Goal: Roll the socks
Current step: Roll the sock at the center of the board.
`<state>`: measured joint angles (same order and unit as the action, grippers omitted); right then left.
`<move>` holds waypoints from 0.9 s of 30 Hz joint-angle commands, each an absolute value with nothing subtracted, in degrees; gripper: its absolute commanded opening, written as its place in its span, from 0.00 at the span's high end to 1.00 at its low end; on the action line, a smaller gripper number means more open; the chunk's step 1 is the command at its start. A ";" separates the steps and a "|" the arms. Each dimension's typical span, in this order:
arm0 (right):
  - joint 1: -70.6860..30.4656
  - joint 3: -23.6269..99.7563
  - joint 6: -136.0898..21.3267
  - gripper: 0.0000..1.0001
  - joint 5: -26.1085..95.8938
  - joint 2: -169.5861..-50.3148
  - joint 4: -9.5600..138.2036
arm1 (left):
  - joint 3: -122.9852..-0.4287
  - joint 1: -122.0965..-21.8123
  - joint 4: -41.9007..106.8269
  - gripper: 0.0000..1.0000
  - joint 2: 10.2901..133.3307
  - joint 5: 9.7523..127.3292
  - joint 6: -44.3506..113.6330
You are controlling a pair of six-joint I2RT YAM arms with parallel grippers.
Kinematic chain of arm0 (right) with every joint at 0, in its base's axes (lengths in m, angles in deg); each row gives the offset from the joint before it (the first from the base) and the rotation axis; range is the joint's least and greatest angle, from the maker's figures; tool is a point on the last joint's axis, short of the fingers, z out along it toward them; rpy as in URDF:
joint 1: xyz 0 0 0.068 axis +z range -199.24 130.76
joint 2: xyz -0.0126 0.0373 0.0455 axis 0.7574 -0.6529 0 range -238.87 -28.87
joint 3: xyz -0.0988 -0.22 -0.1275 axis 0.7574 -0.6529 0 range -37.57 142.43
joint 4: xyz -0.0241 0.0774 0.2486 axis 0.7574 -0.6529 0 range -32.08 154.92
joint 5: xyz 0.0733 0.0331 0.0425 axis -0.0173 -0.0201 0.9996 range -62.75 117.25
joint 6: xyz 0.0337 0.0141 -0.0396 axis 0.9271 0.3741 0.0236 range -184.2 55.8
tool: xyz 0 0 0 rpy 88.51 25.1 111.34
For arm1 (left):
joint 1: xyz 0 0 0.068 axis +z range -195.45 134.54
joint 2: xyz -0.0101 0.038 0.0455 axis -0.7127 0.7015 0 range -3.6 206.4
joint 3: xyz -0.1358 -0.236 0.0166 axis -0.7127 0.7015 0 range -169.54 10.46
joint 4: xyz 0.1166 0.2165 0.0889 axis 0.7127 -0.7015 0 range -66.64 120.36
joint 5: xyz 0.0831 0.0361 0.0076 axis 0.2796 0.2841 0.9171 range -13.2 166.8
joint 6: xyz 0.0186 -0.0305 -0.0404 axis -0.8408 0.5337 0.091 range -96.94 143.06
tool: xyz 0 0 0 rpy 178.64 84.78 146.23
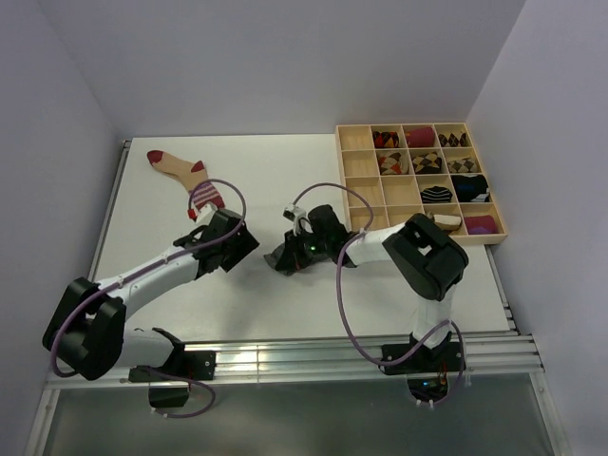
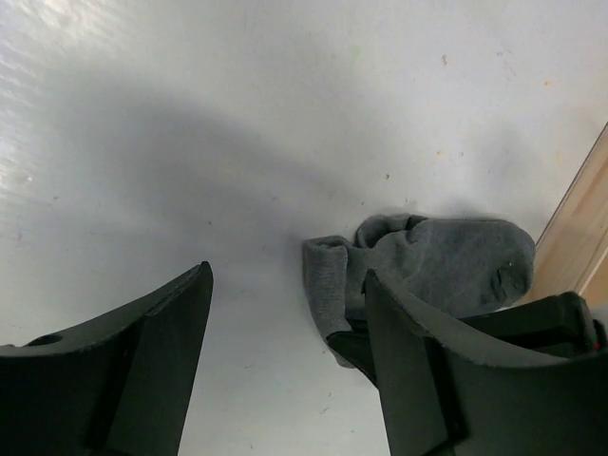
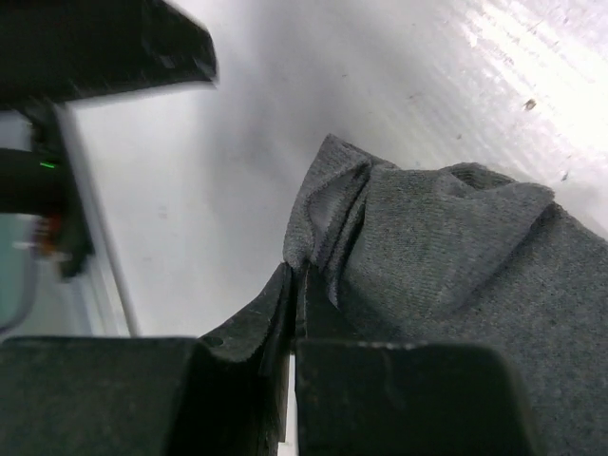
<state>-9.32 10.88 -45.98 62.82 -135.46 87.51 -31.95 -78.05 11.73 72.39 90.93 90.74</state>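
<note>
White worktop [image 1: 266, 180] between pale walls carries everything here, and the deciding relation is found at its centre, where a soft plain grey sock [image 2: 446, 261] lies crumpled between the two arms. The right gripper [image 3: 294, 285] is seen pressed together, and a fold at the edge of the grey sock appears to be pinched at its tips, with the rest of the fabric bunched just beyond them. The left gripper [image 2: 287, 275] is spread wide with nothing between its fingers. From its own camera the grey sock is seen ahead of the gap and offset towards the side of the light wooden compartment tray [image 1: 337, 180], so that the folded end is partly hidden behind one finger. The long axis of the sock is judged to run across the left gripper's line of approach, from the folded end nearest that gripper to the rounded end near the tray. Both arms are close to the sock, but only the right one is in contact. A second grasp on the folded end would therefore call for a small shift of the left gripper towards the tray. A beige sock with dark-red toe, heel and striped cuff [image 1: 180, 171] is laid flat further back on the left, its cuff near the left arm, untouched.
</note>
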 commanded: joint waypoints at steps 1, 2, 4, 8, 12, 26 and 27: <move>-11.44 9.54 -35.03 1.00 71.90 -136.97 94.79 | -28.04 -78.59 20.24 0.29 71.02 87.18 94.69; -11.88 8.84 -33.45 1.00 72.25 -137.76 96.54 | -27.77 -78.85 21.56 0.29 71.55 86.91 94.95; -13.64 8.40 -29.23 1.00 73.13 -138.64 99.00 | -27.77 -79.73 22.10 0.29 73.04 86.47 95.22; -16.18 5.16 -20.63 1.00 74.27 -141.19 104.36 | -27.95 -80.96 23.85 0.30 75.58 85.16 96.44; -17.77 3.13 -17.53 1.00 73.22 -141.55 105.61 | -28.38 -81.75 24.64 0.33 77.79 84.18 97.33; -18.83 1.45 -15.68 1.00 71.72 -141.90 105.17 | -32.25 -83.95 26.23 0.42 85.17 84.10 95.49; -18.83 1.37 -15.68 1.00 71.55 -141.81 105.17 | -32.77 -83.95 25.97 0.44 85.61 84.10 95.40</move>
